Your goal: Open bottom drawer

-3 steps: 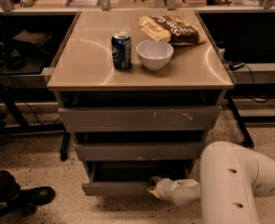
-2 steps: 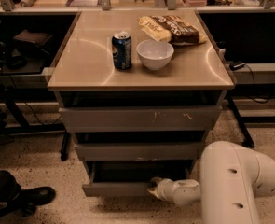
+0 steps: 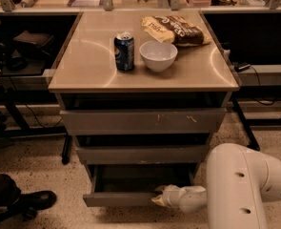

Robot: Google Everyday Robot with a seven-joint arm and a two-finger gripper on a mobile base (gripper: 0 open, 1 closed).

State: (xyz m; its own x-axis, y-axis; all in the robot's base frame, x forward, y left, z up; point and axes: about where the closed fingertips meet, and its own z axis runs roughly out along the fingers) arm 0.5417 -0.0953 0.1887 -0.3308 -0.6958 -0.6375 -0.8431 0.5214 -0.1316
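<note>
A speckled floor (image 3: 40, 163) lies under a bench (image 3: 83, 73) with three grey drawers in its front. Nearest, at the bench's lower right corner, a white arm (image 3: 240, 190) is cut off by the frame's bottom edge. Its claw (image 3: 160, 198) sits against the right part of the bottom drawer's (image 3: 116, 199) front, at the top rim. The claw is closed; whether it is gripping the rim cannot be told, since its tip blends into the drawer edge.

The bottom drawer, lowest in the bench, stands pulled out part way. Its grey box is in shadow, and what it holds is not made out. Left of the bench's foot a dark shoe (image 3: 35, 200) shows, its wearer cut off.

Above come the middle drawer (image 3: 140, 155) and the scratched top drawer (image 3: 140, 122), each with a dark gap over it.

On the bench top stand a blue can (image 3: 124, 51) and, just right of it, a white bowl (image 3: 158, 56) with a plain white inside. Behind the bowl lies a snack bag (image 3: 175, 30). Clutter beyond the bench's far edge is too blurred to name.
</note>
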